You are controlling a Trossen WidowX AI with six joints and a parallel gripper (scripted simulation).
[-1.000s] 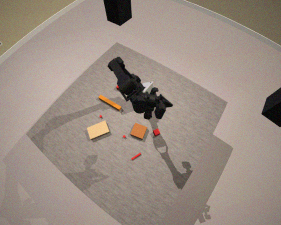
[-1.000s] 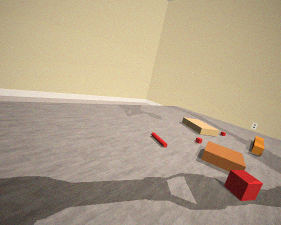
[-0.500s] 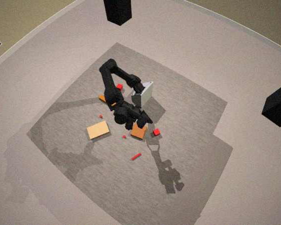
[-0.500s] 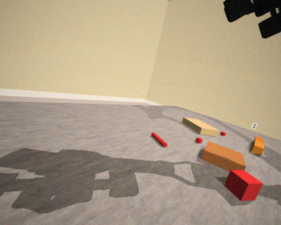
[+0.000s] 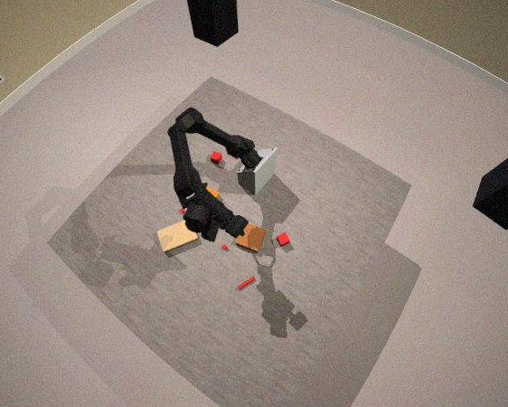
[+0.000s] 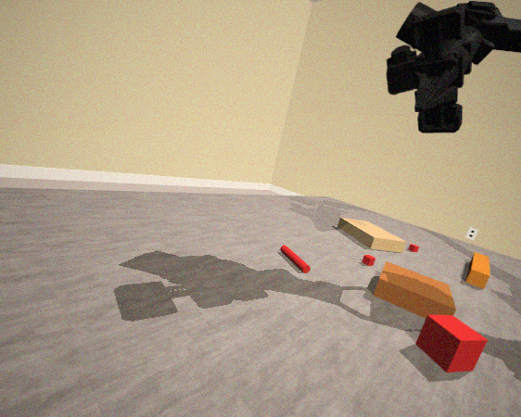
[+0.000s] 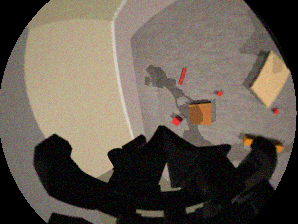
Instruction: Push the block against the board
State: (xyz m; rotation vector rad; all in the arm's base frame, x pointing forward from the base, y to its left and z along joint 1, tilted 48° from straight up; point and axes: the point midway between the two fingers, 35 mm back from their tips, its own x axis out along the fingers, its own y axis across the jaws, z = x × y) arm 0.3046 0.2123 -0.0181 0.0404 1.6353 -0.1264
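Note:
The square brown-orange block [image 5: 254, 241] [image 6: 413, 289] [image 7: 201, 117] lies flat on the floor. The pale tan board [image 5: 174, 237] [image 6: 374, 235] [image 7: 271, 80] lies flat too, at an angle to the block, with a wide gap between them. They do not touch. My gripper [image 7: 161, 128] is shut with nothing in it, its dark fingers meeting in the wrist view. It hangs high above the floor, clear of both parts. In the top view the arm covers a corner of the board and slightly overlaps the block's upper left corner. The fingertips cannot be made out in the top and exterior views.
A small red cube [image 5: 224, 247] [image 6: 368, 260] [image 7: 219, 93] lies between block and board. A larger red cube [image 5: 283, 239] [image 6: 451, 343] [image 7: 176, 120] is beside the block. Also present are a red rod [image 5: 246, 283] [image 6: 295, 259] and an orange bar [image 5: 212, 192] [image 6: 479, 271].

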